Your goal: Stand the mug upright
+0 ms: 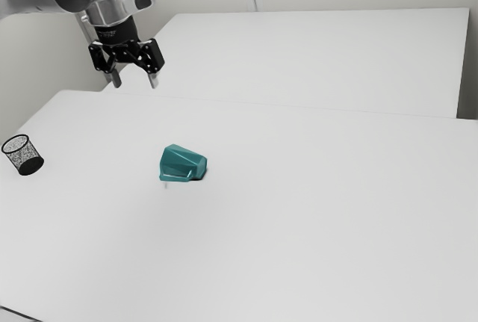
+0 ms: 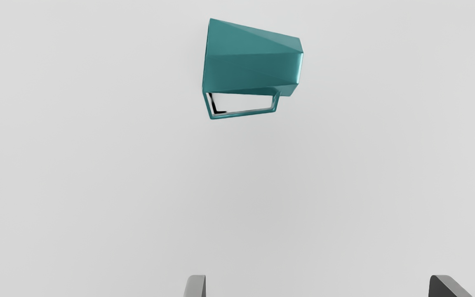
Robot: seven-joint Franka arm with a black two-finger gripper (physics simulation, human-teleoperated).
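Note:
High above the table's far part, my gripper (image 1: 135, 83) hangs with its fingers spread and nothing between them. The wrist view also has my gripper (image 2: 317, 284) open, fingertips wide apart. A teal faceted mug (image 1: 182, 163) lies on its side on the table, below the gripper and toward the exterior view's right, apart from it. In the wrist view the same mug (image 2: 252, 62) lies beyond the fingertips, its angular handle on the side facing them. The inside of the mug is hidden.
A black mesh cup (image 1: 24, 156) stands on the white table (image 1: 299, 217) near the exterior view's left edge. Behind the table is another white surface (image 1: 314, 57). A dark thin line (image 1: 19, 313) crosses the exterior view's lower left corner.

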